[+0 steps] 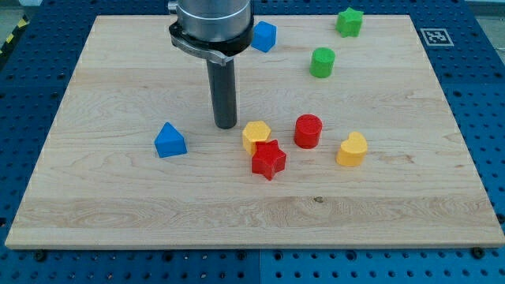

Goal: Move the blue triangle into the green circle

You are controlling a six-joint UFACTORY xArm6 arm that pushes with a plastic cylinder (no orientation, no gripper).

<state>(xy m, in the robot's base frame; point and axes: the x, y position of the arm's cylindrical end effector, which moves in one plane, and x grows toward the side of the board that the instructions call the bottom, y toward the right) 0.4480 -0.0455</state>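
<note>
The blue triangle (170, 140) lies on the wooden board (118, 205) at the view's left of centre. The green circle (322, 62) stands toward the view's upper right. My tip (226, 125) rests on the board between them, a short way to the right of the blue triangle and slightly above it, not touching it. The yellow hexagon (256, 136) lies just right of the tip.
A red star (268, 159) touches the yellow hexagon from below. A red cylinder (308, 131) and a yellow heart-like block (352, 149) lie to the right. A blue hexagon-like block (263, 36) and a green star (349, 21) sit near the top edge.
</note>
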